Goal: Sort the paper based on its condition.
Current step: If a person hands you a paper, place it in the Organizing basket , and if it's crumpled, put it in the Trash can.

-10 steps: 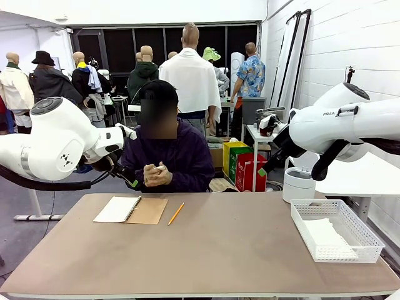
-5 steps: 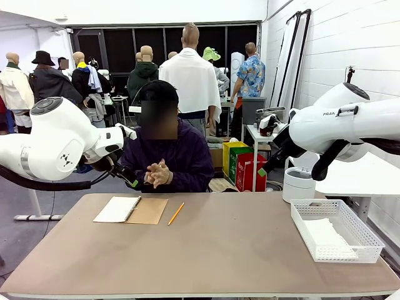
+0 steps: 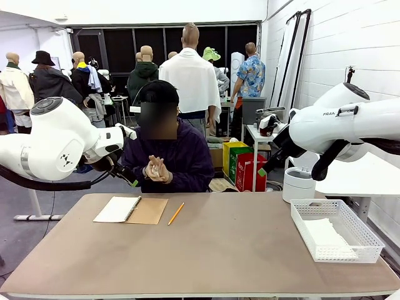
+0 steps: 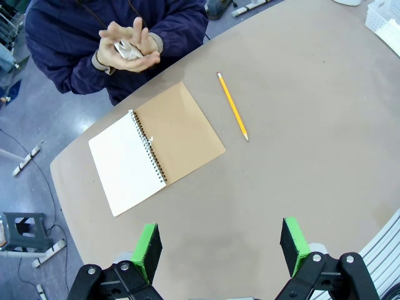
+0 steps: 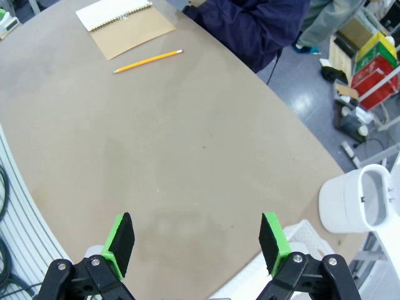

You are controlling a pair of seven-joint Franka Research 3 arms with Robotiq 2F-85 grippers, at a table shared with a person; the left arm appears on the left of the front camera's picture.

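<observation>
On the brown bench [image 3: 206, 244] lie an open notebook [image 4: 156, 147] and a pencil [image 4: 233, 106], with more paper in a white basket [image 3: 335, 229] at the right. The person's hands [image 4: 128, 47] crumple a paper [image 4: 128, 50] above the far edge. Left hand [image 4: 220, 249] and right hand [image 5: 195, 245] hang released over bare bench.

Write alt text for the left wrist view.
A person's hands crumple a white paper past the far edge of a brown table. On it lie an open spiral notebook and a yellow pencil. The left pincer hangs open above the table, holding nothing.
</observation>
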